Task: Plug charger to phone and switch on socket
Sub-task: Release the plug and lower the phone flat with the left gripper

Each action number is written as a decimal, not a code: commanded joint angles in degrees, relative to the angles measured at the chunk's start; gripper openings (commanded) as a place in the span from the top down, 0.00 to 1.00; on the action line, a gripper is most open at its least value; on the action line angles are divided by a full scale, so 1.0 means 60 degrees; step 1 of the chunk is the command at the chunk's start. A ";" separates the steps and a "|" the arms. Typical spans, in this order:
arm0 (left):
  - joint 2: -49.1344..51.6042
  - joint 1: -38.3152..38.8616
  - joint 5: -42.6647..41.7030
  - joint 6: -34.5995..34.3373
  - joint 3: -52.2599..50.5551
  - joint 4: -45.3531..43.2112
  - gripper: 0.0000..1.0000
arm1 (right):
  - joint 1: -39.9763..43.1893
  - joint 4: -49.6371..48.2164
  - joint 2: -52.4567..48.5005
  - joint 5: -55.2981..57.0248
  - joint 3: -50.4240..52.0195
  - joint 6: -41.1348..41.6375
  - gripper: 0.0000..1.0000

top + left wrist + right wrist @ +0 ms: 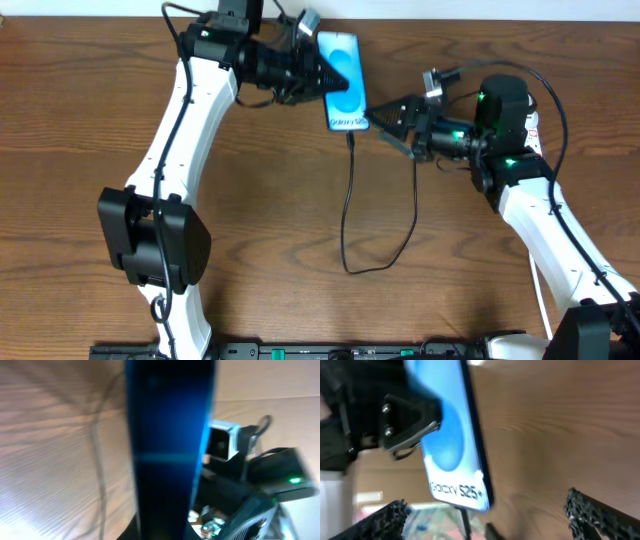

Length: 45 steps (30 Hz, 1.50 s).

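Blurred phone (167,435) fills left wrist view, hiding left gripper (333,76).

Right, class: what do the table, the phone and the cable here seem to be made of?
Table: wood or wood-look laminate, going by its brown grain lines.
Phone: smooth, glassy-looking screen with a dark edge, material unclear.
Cable: thin, black and loosely curved, so probably flexible plastic or rubber.

You can read just one text: "Galaxy S25+", in dark letters on the whitish part of the screen of the phone (451,445), along its lower end in the right wrist view. From overhead, the same line on the phone (343,80) is too small to read. The left wrist view is too blurred to read anything.
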State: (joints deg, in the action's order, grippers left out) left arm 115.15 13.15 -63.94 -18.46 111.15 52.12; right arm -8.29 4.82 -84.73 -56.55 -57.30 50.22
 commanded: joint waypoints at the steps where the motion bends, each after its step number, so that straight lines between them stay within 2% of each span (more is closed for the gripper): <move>1: 0.0117 0.0073 0.0849 0.1366 -0.0597 0.0306 0.93 | 0.0229 0.1031 0.0138 0.1184 -0.0058 -0.1530 0.01; 3: 0.0117 0.0178 0.1002 0.1574 -0.1089 0.0299 0.93 | 0.0339 0.2098 0.0138 0.2029 -0.0058 -0.1956 0.01; 6: 0.0117 0.0390 0.2273 0.1574 -0.1825 0.0251 0.93 | 0.0484 0.3202 0.0138 0.3308 -0.0058 -0.2277 0.01; 8: 0.0117 0.0565 0.2645 0.1574 -0.2357 0.0007 0.93 | 0.0576 0.3679 0.0138 0.4044 -0.0058 -0.2393 0.01; 12: 0.0120 0.0900 0.2630 0.1348 -0.3446 -0.1093 0.93 | 0.0645 0.4441 0.0138 0.5428 -0.0058 -0.2426 0.01; 20: 0.0437 0.1366 0.2783 0.0561 -0.4280 -0.2685 0.93 | 0.0627 0.5555 0.0138 0.6466 -0.0055 -0.3024 0.01; 23: 0.1042 0.1621 0.2772 -0.0127 -0.4280 -0.3249 0.93 | 0.0627 0.5632 0.0138 0.6295 -0.0055 -0.2940 0.01; 38: 0.1508 0.1661 0.2776 -0.0339 -0.4280 -0.3238 0.92 | 0.0627 0.5661 0.0138 0.6226 -0.0055 -0.2947 0.01; 40: 0.1508 0.1661 0.2779 -0.0335 -0.4280 -0.3238 0.83 | 0.0627 0.5672 0.0138 0.6226 -0.0055 -0.2947 0.01; 45: 0.1508 0.1661 0.2852 -0.0331 -0.4280 -0.3238 0.83 | 0.0627 0.5727 0.0138 0.6229 -0.0055 -0.2951 0.01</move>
State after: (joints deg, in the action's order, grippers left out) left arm 124.42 23.16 -46.26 -20.58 85.14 32.73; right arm -4.73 38.94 -84.68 -19.59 -57.28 33.63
